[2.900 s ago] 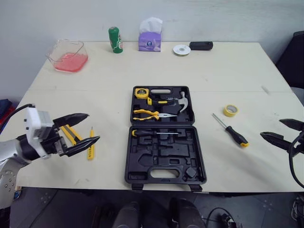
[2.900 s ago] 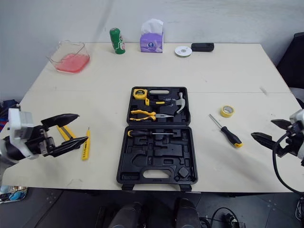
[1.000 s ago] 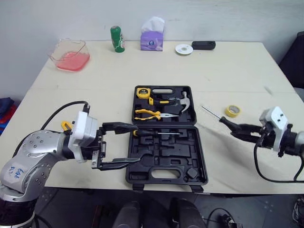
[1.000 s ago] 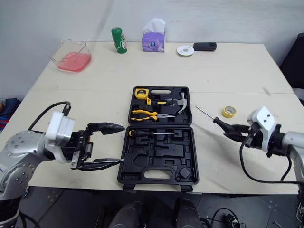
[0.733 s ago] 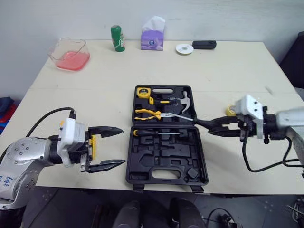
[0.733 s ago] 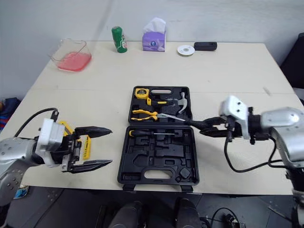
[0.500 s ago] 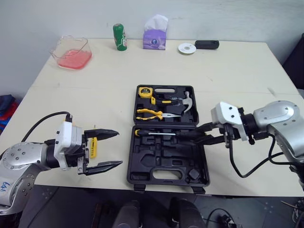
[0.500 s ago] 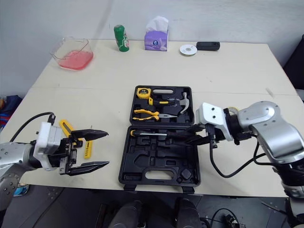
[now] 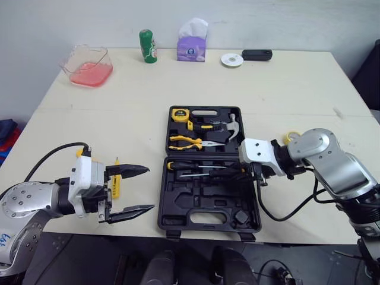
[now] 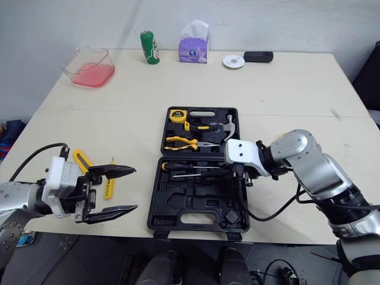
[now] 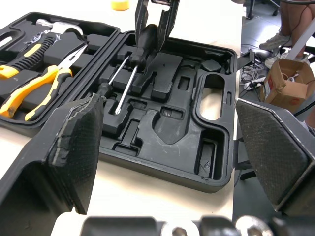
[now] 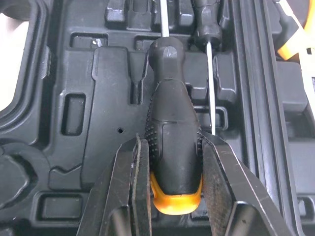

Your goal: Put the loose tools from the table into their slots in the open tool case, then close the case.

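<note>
The screwdriver (image 12: 170, 88) has been carried from the counter (image 9: 285, 89) into the case (image 9: 208, 205) and is held over a slot, clamped in the right fingers (image 12: 133, 177). The left fingers (image 9: 133, 170) are spread wide, empty; yellow tools (image 10: 108, 186) nearby remain unstowed.

You are looking at a pale beige desk (image 9: 285, 89) standing against a plain light wall (image 9: 89, 18); dark floor (image 9: 309, 255) is showing below its near edge, and a cardboard box (image 11: 288, 81) is sitting beyond the desk.
</note>
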`<state>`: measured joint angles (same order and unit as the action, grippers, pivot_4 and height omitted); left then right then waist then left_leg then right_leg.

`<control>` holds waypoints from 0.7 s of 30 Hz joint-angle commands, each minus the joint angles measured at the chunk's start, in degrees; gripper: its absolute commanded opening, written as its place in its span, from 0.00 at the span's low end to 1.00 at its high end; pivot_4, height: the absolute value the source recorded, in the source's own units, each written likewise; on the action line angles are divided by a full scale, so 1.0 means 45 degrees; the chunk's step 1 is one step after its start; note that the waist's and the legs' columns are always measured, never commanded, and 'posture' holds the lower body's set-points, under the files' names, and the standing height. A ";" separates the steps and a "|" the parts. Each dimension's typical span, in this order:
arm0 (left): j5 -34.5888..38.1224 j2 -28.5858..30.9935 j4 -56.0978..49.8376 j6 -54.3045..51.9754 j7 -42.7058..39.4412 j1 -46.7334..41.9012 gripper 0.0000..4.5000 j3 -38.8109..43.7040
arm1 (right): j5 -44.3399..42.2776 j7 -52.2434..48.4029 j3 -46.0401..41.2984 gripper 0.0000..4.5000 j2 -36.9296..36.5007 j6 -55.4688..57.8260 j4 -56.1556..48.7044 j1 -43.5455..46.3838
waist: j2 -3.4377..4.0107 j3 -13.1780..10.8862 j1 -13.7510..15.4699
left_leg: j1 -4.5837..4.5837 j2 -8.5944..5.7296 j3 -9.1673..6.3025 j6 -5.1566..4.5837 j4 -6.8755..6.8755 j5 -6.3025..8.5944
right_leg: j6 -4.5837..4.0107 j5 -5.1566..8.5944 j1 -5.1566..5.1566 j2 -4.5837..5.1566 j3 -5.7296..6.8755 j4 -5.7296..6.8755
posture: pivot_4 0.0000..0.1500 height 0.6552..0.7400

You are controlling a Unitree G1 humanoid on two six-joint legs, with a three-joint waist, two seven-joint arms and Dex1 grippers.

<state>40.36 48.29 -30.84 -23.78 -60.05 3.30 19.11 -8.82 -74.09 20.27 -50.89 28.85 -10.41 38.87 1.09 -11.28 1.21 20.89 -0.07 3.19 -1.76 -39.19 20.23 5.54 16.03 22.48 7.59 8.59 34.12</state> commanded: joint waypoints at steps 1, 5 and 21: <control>0.0162 0.0089 -0.0420 -0.0044 0.0092 0.0077 1.00 0.0144 | 0.0533 0.0023 0.0105 0.21 -0.0042 -0.0140 0.0078 0.0194 | 0.0000 0.0000 -0.0003 | 0.0027 0.0000 -0.0001 -0.0002 -0.0008 -0.0002 | 0.0000 -0.0001 0.0021 -0.0003 0.0005 0.0004 | 1.00 1.00; 0.0183 0.0076 -0.0467 -0.0152 0.0202 0.0022 1.00 0.0096 | 0.1068 0.0071 0.0232 0.21 -0.0087 -0.0419 0.0327 0.0153 | -0.0002 0.0002 -0.0004 | 0.0039 -0.0003 0.0001 -0.0005 -0.0012 -0.0004 | 0.0000 -0.0001 0.0028 -0.0005 0.0009 0.0005 | 1.00 1.00; 0.0358 0.0074 -0.0390 -0.0487 0.0320 0.0153 1.00 0.0312 | 0.0745 -0.0436 -0.0140 0.59 -0.0235 -0.0300 0.0154 0.0102 | -0.0025 0.0015 0.0000 | 0.0036 -0.0002 -0.0001 -0.0006 -0.0034 -0.0006 | 0.0000 -0.0001 0.0024 -0.0006 0.0007 0.0027 | 1.00 1.00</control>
<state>40.52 48.29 -31.08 -25.42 -59.14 3.37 19.13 -4.85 -74.62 21.58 -50.89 28.87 -8.95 39.09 0.97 -11.21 1.21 21.05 -0.07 3.19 -1.78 -39.35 20.20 5.54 16.02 22.59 7.57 8.62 34.25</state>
